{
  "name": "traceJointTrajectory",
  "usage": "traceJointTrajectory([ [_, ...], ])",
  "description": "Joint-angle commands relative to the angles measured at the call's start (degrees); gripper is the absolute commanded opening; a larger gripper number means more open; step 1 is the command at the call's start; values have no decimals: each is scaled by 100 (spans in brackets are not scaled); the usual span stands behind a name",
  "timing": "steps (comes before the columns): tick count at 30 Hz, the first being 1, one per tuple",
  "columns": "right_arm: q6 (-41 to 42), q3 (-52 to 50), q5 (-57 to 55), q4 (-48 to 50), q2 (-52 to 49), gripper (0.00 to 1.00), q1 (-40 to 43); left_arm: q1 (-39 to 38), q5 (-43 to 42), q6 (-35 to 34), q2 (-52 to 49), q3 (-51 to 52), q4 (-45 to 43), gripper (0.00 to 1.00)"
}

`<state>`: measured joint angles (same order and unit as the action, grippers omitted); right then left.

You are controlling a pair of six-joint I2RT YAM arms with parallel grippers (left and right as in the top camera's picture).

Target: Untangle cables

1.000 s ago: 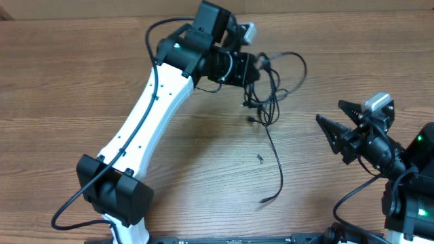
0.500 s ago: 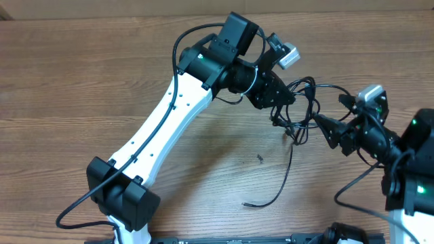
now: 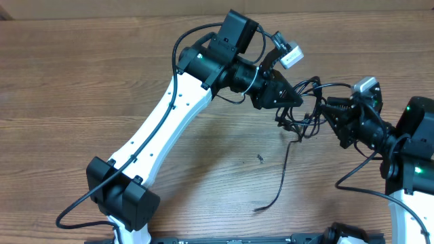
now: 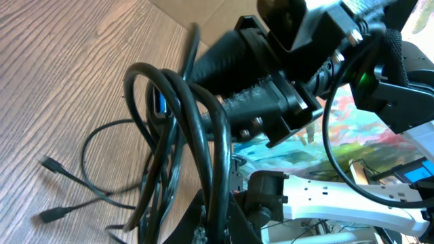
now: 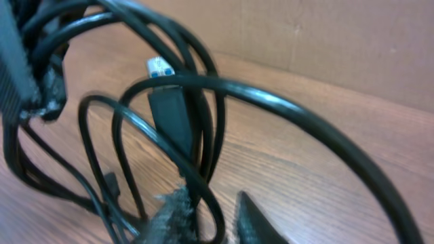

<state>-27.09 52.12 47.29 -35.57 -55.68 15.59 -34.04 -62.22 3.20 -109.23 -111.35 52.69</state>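
The left gripper (image 3: 293, 100) is clamped shut on the tangle of thin black cables (image 3: 304, 116), holding it over the brown wooden table (image 3: 81, 81). The right gripper (image 3: 330, 108), just beside the tangle, has its fingers (image 5: 173, 215) narrowly parted around one strand; I cannot tell whether they pinch it. One cable end trails below the tangle onto bare wood.

so the brown wood-grain table (image 3: 81, 81) fills basically the whole overhead view; one tiny dark speck (image 3: 260, 159) sits on it near the middle; a plain tan cardboard wall (image 5: 325, 41) stands along the far edge; the left wrist view catches a blurry blue-pink-green panel (image 4: 366, 129), can't tell what it is
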Motion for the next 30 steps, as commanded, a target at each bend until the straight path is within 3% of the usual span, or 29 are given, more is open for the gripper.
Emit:
traceJointTrajectory([
  [1, -42, 76, 33, 28, 0, 13, -15, 33, -275, 107, -15, -57, -28, 4],
  [6, -42, 79, 254, -81, 7, 7, -15, 37, 407, -37, -15, -57, -35, 4],
  [14, -22, 79, 654, -160, 125, 5, -15, 37, 2013, -1132, -15, -57, -55, 4],
  [22, -24, 79, 678, -203, 479, 5, -15, 37, 1932, -1226, -15, -57, -68, 4],
  [24, -24, 79, 560, -208, 553, 9, -15, 37, 1722, -1213, -15, -57, -70, 4],
  [25, -24, 79, 428, -208, 560, 19, -15, 37, 1576, -1187, -15, -57, -81, 4],
  [26, -26, 76, 256, -205, 557, 38, -15, 37, 1370, -1126, -15, -57, -92, 4],
  [27, -26, 79, 136, -205, 557, 47, -15, 37, 1128, -1014, -15, -57, -96, 4],
  [30, -28, 79, 72, -201, 476, 49, -15, 28, 391, -754, -15, -57, -116, 4],
])
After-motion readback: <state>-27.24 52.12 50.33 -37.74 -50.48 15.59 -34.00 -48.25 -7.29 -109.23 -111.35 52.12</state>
